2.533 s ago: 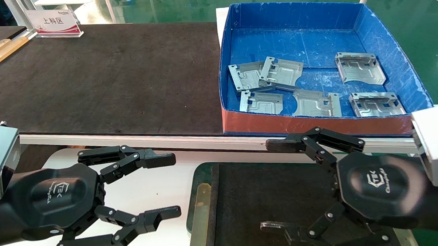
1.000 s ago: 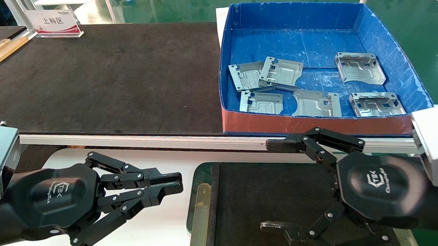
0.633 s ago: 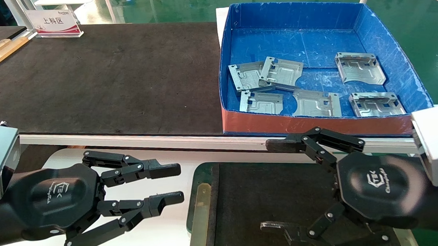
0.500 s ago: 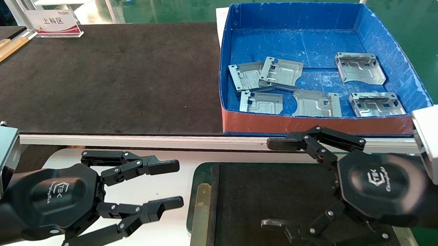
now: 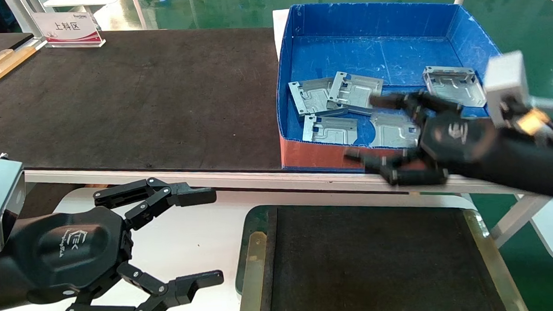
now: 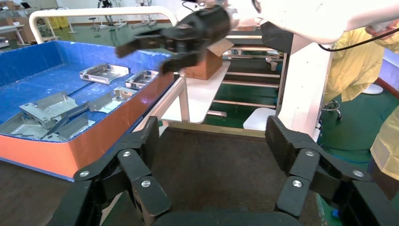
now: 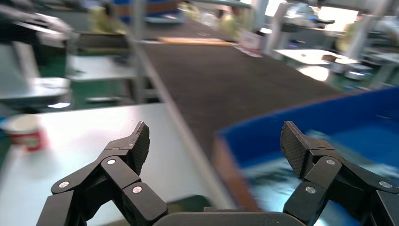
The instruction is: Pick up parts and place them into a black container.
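Note:
Several silver-grey parts (image 5: pixel 328 128) lie in the blue box (image 5: pixel 382 18), two of them overlapping (image 5: pixel 354 90). My right gripper (image 5: pixel 363 127) hangs open and empty above the box's orange-red front wall, over the near parts. The black container (image 5: pixel 243 258) sits at the front with a bare black bottom. My left gripper (image 5: pixel 212 236) is open beside the container's left rim, holding nothing. In the left wrist view, the left gripper (image 6: pixel 214 141) spans the container's black bottom (image 6: pixel 211 165), with the parts (image 6: pixel 47 108) and the right gripper (image 6: pixel 188 35) farther off. In the right wrist view, the right gripper (image 7: pixel 214 141) faces the blurred blue box (image 7: pixel 306 122).
A long black mat (image 5: pixel 141 96) covers the table left of the box, with a sign (image 5: pixel 67 27) at its far corner. An aluminium rail (image 5: pixel 167 175) runs between the mat and the white surface (image 5: pixel 191 227). A red-and-white cup (image 7: pixel 23 132) stands nearby. A person in yellow (image 6: pixel 357 61) stands beyond.
My right arm moved from over the black container and swung forward to the blue box's front wall, still open. My left gripper shut, then opened wide again in place.

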